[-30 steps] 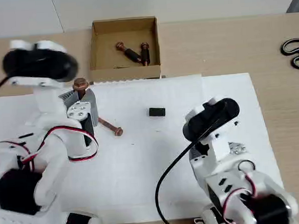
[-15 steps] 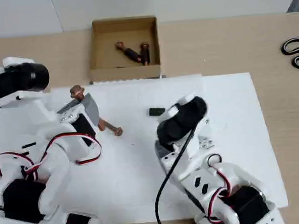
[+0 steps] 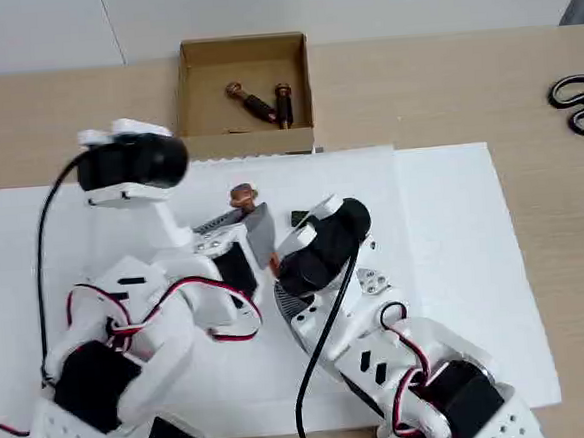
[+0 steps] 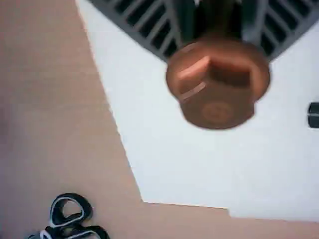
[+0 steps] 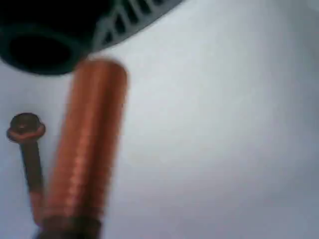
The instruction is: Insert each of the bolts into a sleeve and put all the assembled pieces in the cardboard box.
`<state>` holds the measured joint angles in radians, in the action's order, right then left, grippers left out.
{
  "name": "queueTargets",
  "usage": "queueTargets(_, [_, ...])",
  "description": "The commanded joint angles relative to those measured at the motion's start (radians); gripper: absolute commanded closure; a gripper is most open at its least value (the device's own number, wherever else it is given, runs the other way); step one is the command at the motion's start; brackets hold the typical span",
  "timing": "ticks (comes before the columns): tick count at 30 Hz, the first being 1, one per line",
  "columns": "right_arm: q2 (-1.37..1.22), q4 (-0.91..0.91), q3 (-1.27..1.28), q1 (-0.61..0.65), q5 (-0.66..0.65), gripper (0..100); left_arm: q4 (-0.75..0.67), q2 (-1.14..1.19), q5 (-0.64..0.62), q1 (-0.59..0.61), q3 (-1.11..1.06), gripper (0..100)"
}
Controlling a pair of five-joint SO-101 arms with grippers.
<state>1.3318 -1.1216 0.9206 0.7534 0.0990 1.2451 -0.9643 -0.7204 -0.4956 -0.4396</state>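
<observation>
You appear to be at insertion: left gripper (image 3: 250, 218) holds a bolt (image 4: 217, 82), right gripper (image 5: 94, 30) a sleeve (image 5: 45, 35); next, align shank tip with bore and push

Soft, even light makes the high view bright, with faint shadows on the white sheet (image 3: 451, 198). The bolt (image 4: 217, 82) glints on its head toward ten o'clock.

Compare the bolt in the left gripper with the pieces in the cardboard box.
The held bolt is clamped head up in the left gripper over the white paper; the boxed pieces lie flat in the cardboard box. In the right wrist view the held bolt's shank is bare thread; each boxed piece carries a dark sleeve. Both kinds have copper-coloured heads.
</observation>
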Motion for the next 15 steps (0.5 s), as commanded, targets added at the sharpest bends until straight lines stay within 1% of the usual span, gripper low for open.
queueTargets(1, [0.005,0.045,0.000,0.041,0.008,99.5,-0.063,-0.015,-0.009,-0.012,-0.008,99])
queueTargets(5, [0.005,0.047,0.003,0.054,0.008,99.5,-0.089,-0.015,-0.008,-0.014,-0.039,99])
queueTargets(10, [0.005,0.039,0.003,0.053,0.008,99.5,-0.081,-0.015,-0.005,-0.009,-0.042,99])
queueTargets(15, [0.013,-0.004,0.003,0.053,0.008,99.5,-0.083,-0.017,0.041,-0.008,-0.036,99])
